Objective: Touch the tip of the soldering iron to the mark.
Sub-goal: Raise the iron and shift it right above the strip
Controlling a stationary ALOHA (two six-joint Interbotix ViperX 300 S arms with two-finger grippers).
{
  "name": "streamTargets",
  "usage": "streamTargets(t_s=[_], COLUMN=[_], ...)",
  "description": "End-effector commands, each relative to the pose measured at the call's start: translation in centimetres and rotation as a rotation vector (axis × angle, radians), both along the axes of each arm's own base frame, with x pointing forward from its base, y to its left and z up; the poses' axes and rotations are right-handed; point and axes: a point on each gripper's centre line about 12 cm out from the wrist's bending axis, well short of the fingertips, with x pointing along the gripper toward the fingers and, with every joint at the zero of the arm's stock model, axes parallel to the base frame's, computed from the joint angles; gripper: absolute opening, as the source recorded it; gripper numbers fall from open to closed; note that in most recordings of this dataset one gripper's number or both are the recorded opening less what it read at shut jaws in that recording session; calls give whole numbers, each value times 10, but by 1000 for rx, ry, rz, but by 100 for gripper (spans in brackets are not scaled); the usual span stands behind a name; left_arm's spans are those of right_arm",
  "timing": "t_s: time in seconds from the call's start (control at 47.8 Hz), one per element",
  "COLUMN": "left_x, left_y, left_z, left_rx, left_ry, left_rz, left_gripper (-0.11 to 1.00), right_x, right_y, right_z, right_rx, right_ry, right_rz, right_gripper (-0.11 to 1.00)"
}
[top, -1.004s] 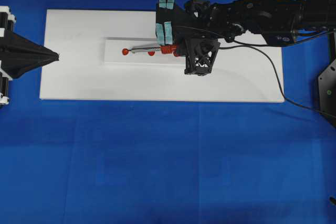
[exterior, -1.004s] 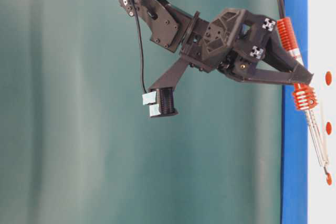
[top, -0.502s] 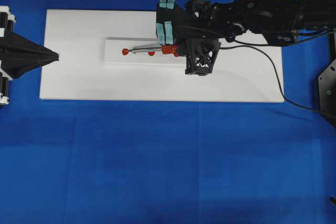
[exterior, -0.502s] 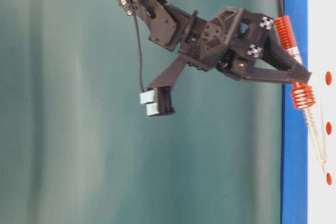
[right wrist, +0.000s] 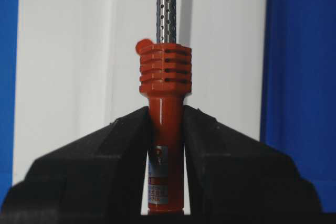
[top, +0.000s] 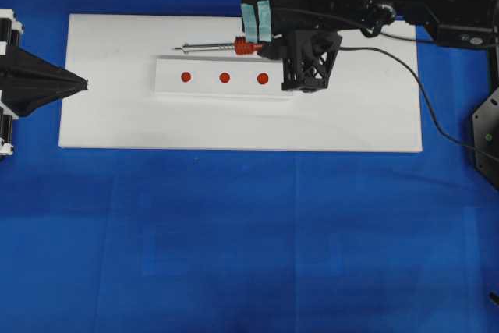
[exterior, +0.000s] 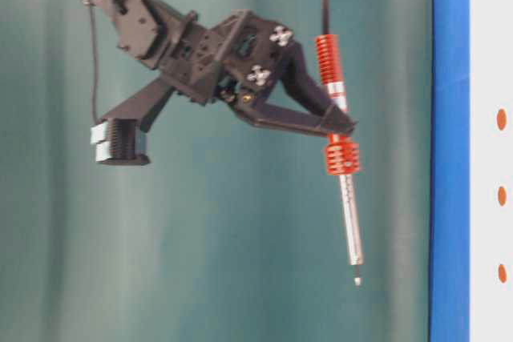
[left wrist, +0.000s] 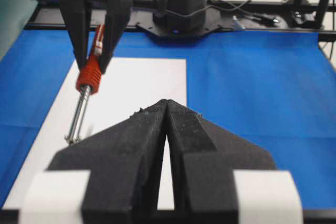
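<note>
The left gripper (top: 82,83) is staying still high above the left edge of the white board (top: 109,126), its jaws pressed together with nothing between them. White tape bands (left wrist: 58,195) are wrapping both finger bases in the left wrist view.

Toward the middle, a raised white strip (top: 168,87) is lying on the board, carrying three red marks (top: 224,77) in a row. Nothing is standing between the marks and the iron.

The soldering iron (top: 226,46) is hanging in the air beyond the strip, off all three marks. In the table-level view its tip (exterior: 357,281) is pointing along the board, well clear of it.

The right gripper (top: 269,46) is clamping the iron's red-orange handle just behind the ribbed collar (right wrist: 164,69). A small label (right wrist: 157,174) is showing on the handle; its print is too small to read. The black cord (top: 413,91) is trailing off to the right.

A blue cloth (top: 249,239) is covering the table. A teal backdrop (exterior: 200,262) is filling the table-level view.
</note>
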Motion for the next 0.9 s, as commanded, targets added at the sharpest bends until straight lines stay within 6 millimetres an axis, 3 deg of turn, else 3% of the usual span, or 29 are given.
streamTargets(t_s=[0.0,0.293,0.879], left_x=[1,1,1], left_y=[0,0,0], left_z=[4,4,4], left_rx=[0,0,0], left_ry=[-18,-17,-21], left_rz=[2,2,2], left_gripper=[0,0,0], right_x=[1,-3,-63], right_y=[-1,0,9], right_z=[24,20,7], right_rx=[-17,-10,10], right_ry=[-54,-41,3], right_rz=[-1,-6,-72], right_gripper=[6,6,6])
